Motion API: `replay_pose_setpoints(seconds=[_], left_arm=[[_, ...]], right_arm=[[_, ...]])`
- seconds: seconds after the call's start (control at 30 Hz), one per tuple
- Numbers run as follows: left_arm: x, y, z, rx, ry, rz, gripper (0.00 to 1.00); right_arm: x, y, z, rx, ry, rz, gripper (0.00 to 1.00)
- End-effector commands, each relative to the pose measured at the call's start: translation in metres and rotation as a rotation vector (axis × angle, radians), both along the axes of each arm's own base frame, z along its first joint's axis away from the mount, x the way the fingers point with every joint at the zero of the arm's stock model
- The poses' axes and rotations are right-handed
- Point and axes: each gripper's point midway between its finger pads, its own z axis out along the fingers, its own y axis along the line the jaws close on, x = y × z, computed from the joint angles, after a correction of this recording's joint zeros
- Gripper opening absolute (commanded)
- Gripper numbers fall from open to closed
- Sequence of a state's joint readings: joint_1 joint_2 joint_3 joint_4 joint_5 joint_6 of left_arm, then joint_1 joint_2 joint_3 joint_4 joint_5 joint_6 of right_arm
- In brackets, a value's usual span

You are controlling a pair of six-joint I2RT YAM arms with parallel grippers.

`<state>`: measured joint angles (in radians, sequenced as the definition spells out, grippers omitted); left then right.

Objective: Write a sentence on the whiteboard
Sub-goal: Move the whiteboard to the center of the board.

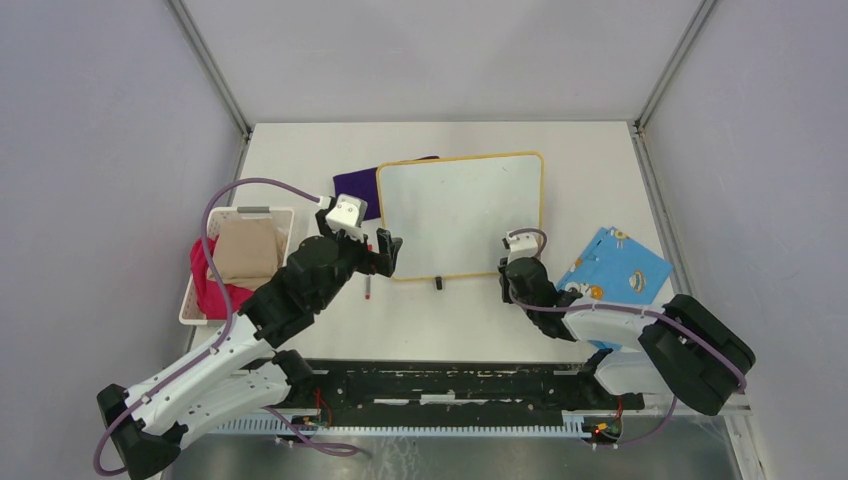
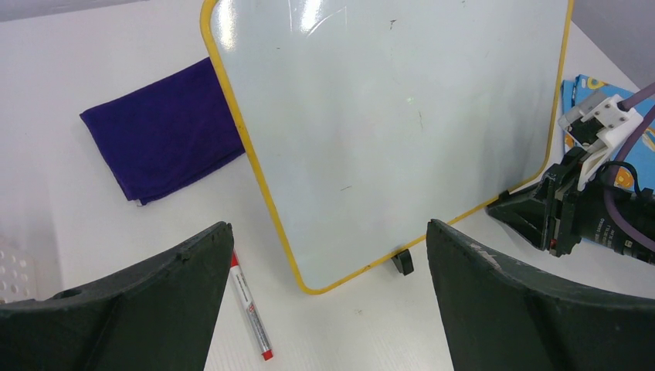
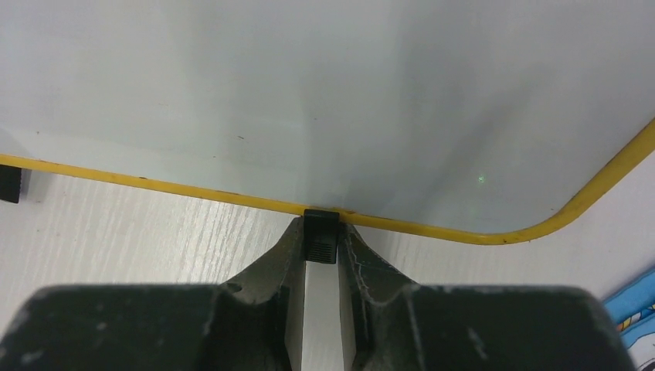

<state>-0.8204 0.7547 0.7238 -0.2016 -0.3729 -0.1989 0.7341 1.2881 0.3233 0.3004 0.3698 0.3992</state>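
The whiteboard (image 1: 460, 215) is laid on the bench (image 1: 300, 150), near its middle; a black foot (image 3: 320, 236) on the near edge is pinched by the right claw (image 3: 320, 249). The left claw (image 2: 328, 259) is held wide open at the near-left corner, above a marker (image 2: 251, 309)

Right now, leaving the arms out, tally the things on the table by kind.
1 whiteboard
1 marker
1 basket
4 cloths: purple, blue patterned, and in the basket beige and pink
Total: 7

White table (image 1: 590, 180), pale grey walls (image 1: 90, 120)
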Motion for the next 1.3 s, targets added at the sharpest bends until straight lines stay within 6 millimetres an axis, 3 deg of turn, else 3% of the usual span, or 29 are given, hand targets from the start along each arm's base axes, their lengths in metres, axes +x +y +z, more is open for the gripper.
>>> replay_pose_setpoints(seconds=[0.0,0.17,0.43,0.63,0.87,1.1,1.27], left_arm=[[0.004,-0.002,0.015,-0.018,-0.051,0.001,1.0],[0.004,-0.002,0.014,-0.015,-0.049,0.004,1.0],[0.004,-0.002,0.014,-0.017,-0.047,0.004,1.0],[0.004,-0.002,0.014,-0.018,-0.047,0.003,1.0],[0.005,0.002,0.015,-0.041,-0.034,0.034,1.0],[0.008,0.033,0.021,-0.113,0.027,0.249,1.0],[-0.005,0.062,0.012,-0.145,0.123,0.393,1.0]], right_arm=[[-0.004,-0.005,0.002,-0.03,0.004,-0.04,0.08],[-0.007,-0.021,0.002,-0.03,-0.01,-0.12,0.0],[-0.014,-0.025,-0.003,-0.02,0.004,-0.129,0.02],[-0.015,-0.02,0.005,0.005,-0.003,-0.116,0.36],[-0.019,-0.015,0.03,0.06,-0.034,-0.075,0.56],[-0.031,-0.009,0.073,0.116,-0.121,0.063,0.79],[-0.041,-0.001,0.106,0.152,-0.211,0.195,0.85]])
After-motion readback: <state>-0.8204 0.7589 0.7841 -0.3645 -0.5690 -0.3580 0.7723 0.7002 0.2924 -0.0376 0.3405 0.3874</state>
